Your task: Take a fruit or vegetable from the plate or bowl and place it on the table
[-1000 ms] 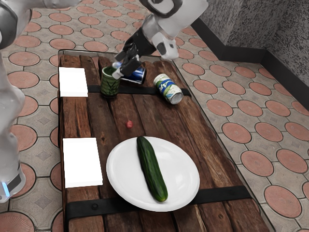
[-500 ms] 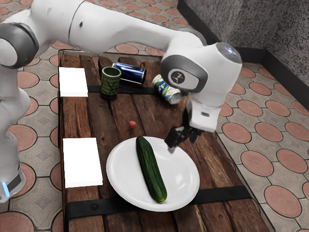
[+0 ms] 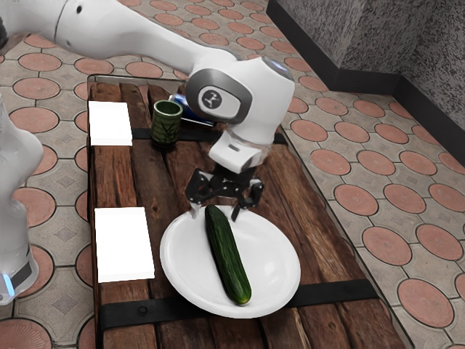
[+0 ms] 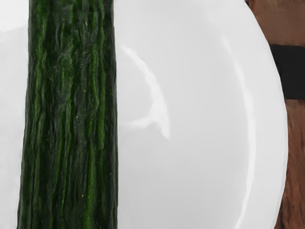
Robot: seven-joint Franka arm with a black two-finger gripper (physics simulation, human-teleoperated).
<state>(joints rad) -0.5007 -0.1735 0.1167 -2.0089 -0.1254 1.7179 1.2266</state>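
- The long, dark green, ridged cucumber (image 3: 227, 254) lies on the round, glossy white plate (image 3: 275, 256), near in the scene. It runs from the plate's far side toward the near rim, slanting to the exterior view's right.
- The black two-finger gripper (image 3: 216, 211) is at the plate's far side, pointing down. Its fingers stand wide apart – one on each side of the cucumber's far end – and it is not closed on anything.
- In the wrist view the cucumber's ridged skin shows large, with white plate on both sides of it and brown wood past the rim.
- The plate rests on the brown wooden plank table (image 3: 307, 240), whose near black strap (image 3: 336, 292) passes by the plate's near edge.
- Far in the scene, toward the exterior view's left, the green patterned cylindrical cup (image 3: 166, 125) stands upright. Just beside it is the shiny blue can (image 3: 190, 110), partly hidden by the arm.
- Two flat white rectangles lie along the table's edge at the exterior view's left – one far (image 3: 110, 123), one near (image 3: 124, 244).
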